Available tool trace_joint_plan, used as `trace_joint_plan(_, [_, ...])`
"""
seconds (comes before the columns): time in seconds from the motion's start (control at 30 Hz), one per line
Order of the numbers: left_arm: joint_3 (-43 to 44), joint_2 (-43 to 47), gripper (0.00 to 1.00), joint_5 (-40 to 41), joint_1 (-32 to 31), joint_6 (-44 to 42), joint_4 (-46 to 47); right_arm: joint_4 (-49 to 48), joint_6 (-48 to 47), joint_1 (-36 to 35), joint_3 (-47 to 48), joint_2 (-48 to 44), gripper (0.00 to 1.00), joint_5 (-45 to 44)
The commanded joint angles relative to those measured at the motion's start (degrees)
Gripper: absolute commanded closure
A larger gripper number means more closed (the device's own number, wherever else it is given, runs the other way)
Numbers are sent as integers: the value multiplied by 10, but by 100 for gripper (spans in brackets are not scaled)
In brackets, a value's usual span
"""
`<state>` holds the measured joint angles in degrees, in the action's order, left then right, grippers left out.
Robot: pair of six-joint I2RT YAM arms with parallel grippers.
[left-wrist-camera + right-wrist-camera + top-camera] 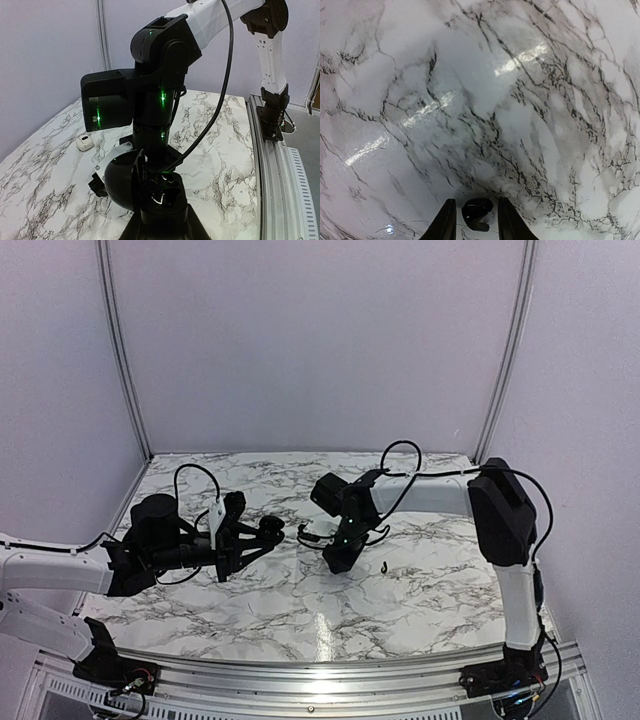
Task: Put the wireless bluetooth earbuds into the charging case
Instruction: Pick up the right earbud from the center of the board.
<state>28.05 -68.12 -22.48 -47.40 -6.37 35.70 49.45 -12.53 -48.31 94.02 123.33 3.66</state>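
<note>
My left gripper (262, 536) is shut on the black charging case (172, 206), held above the table with its lid (120, 181) swung open to the left. The case's two wells show at the top; I see no earbud in them. The right gripper (475, 222) points down at the marble table, open. One small black earbud (476, 212) lies between its fingers, with a narrow gap on each side. In the top view this gripper (336, 562) hides that earbud. A second, hook-shaped earbud (385, 566) lies on the table just right of the right gripper.
A small white oval object (84, 143) rests on the table beyond the case. The right arm (160, 95) stands close in front of the left gripper. A metal rail (320, 672) runs along the near table edge.
</note>
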Motion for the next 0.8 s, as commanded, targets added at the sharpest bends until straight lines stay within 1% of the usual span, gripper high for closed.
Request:
trace_joint_plan(0.0, [-4,9,91,-6,2,4,14,15,-10,-9,23,12,73,-20])
trace_joint_plan(0.17, [-4,7,91,-5,2,3,14,12,-10,-9,23,12,79,-19])
trace_joint_plan(0.3, [-1,3,91,-5,2,5,14,-9,-5,-8,14,2,84,-12])
trace_joint_plan(0.5, [0,2,91,-4,4,9,15,-46,4,9,-7,-24,87,8])
trace_joint_plan(0.57, [-1,3,91,-5,5,11,21,-71,10,19,-19,-47,89,26])
trace_joint_plan(0.63, [-5,5,91,-7,10,17,33,-110,22,35,-38,-89,90,47])
trace_joint_plan(0.73, [-10,10,91,-21,16,24,55,-196,35,55,-83,-164,90,89])
trace_joint_plan(0.77, [-14,15,91,-27,18,23,66,-231,38,60,-112,-196,90,104])
